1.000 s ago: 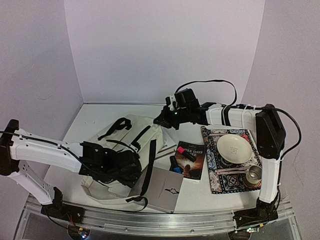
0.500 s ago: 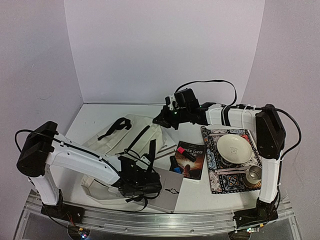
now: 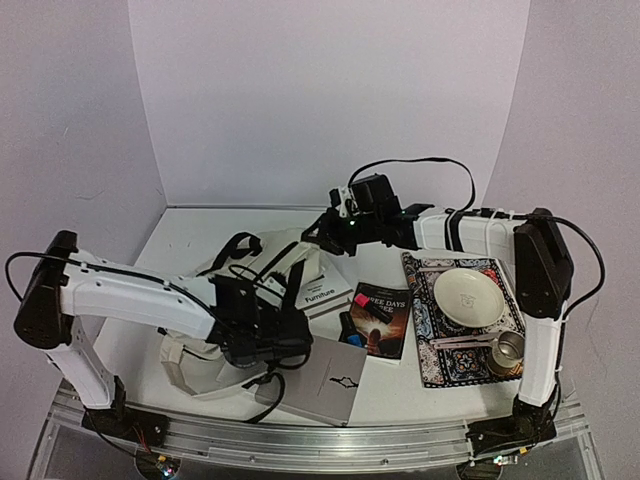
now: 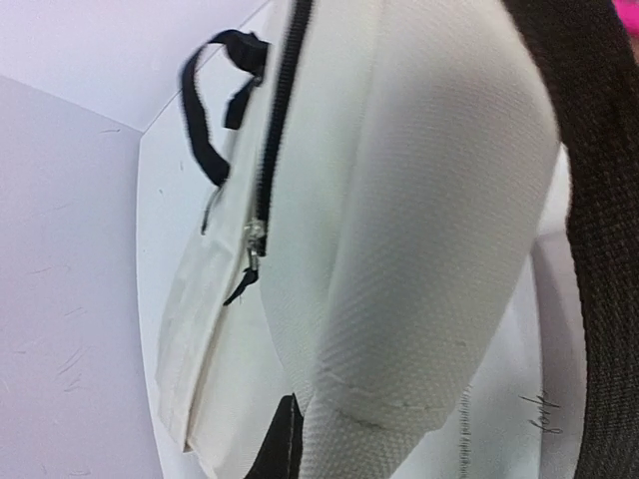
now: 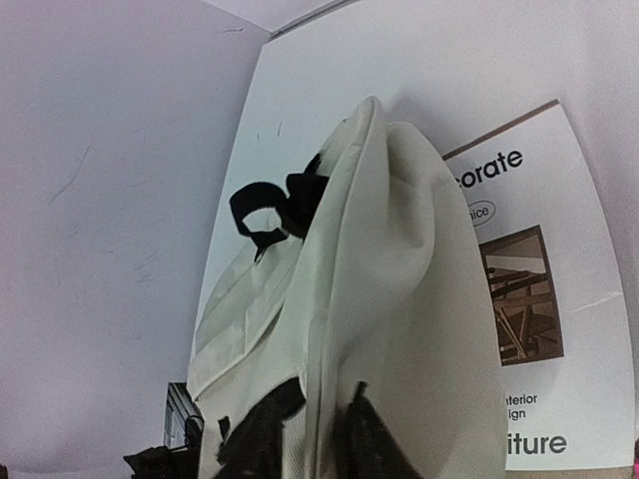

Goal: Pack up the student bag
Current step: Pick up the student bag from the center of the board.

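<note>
The student bag [image 3: 200,365] is a cream fabric backpack with black straps, lying at the centre left of the table between my two grippers. My left gripper [image 3: 270,335] is shut on a fold of the bag's near side. In the left wrist view the cream fabric [image 4: 429,200] fills the frame, with a black zipper [image 4: 270,150] that is closed. My right gripper [image 3: 322,238] is shut on the bag's far top edge and holds it up. In the right wrist view a ridge of bag fabric [image 5: 399,299] sits between the dark fingertips [image 5: 262,429].
A white furniture magazine [image 3: 325,292] lies under the bag's right side, also in the right wrist view [image 5: 539,299]. A dark book [image 3: 380,318] and a grey notebook [image 3: 325,378] lie to the right. A patterned mat [image 3: 440,360] holds a plate [image 3: 468,296] and a metal cup [image 3: 508,350].
</note>
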Controlling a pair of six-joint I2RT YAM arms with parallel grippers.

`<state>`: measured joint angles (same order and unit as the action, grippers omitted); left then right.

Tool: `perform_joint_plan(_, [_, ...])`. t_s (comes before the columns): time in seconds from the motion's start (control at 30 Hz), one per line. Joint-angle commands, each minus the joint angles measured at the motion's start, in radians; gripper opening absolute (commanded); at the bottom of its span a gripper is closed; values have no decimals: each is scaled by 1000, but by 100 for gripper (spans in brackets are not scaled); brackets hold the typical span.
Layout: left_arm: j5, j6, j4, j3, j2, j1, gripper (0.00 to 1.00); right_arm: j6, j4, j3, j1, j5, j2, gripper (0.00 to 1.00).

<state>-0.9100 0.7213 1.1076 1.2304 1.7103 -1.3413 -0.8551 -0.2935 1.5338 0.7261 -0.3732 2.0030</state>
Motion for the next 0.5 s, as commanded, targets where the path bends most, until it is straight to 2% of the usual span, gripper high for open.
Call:
perform_joint_plan(0.0, [-87, -92, 14, 104, -181, 119, 0, 38, -41, -19, 20, -44, -135, 36])
perform_joint_plan(0.2, [-33, -269, -36, 252, -275, 270, 0, 89, -41, -105, 24, 6, -231, 54])
perform_joint_plan(0.27, [41, -341, -121, 289, -296, 316, 0, 107, -42, -136, 28, 23, -249, 58])
perform_joint_plan(0.37, [239, -426, -250, 308, -323, 400, 0, 126, -42, -178, 37, 37, -269, 62])
perform_joint_plan(0.47, [375, -457, -288, 372, -297, 481, 0, 146, -42, -221, 44, 57, -296, 65])
